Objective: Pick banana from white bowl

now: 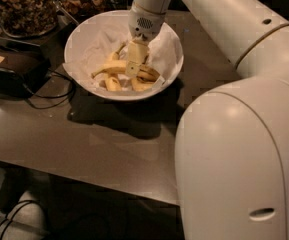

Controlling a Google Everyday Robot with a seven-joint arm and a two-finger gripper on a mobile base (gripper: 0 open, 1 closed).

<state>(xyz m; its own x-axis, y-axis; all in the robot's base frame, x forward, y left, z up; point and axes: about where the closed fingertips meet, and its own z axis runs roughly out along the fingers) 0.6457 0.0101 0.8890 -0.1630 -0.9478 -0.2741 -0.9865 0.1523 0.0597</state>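
The pincer (pixel 133 72) is down inside the white bowl (pixel 82 44), hanging from the wrist of the big white arm (pixel 234 39) that reaches in from the right. Its tip sits right at the pile of fruit, over the middle of the long curved banana (pixel 108 69). Whether the pincer is open or closed on anything cannot be told from this view; its pale body blends with the fruit under it.

The banana lies in the bottom of the bowl on crinkled white paper (pixel 167 50), stretching from the left side toward the right and passing under the pincer. Two shorter bananas lie just beside it, one at the front left (pixel 113 83) and one at the front right (pixel 143 85), all of them touching or nearly so.

The bowl rests on the dark desk (pixel 99 149). Behind it stand glass jars of nuts (pixel 21 6), and to the left is a black box (pixel 9 70) with a cable (pixel 44 103) trailing across the desk.

As for progress, the reach into the bowl looks done and the pincer is at the fruit. The banana is not yet lifted: it lies flat among the others. A firm grip on it alone, then the lift clear of the rim, is what remains.
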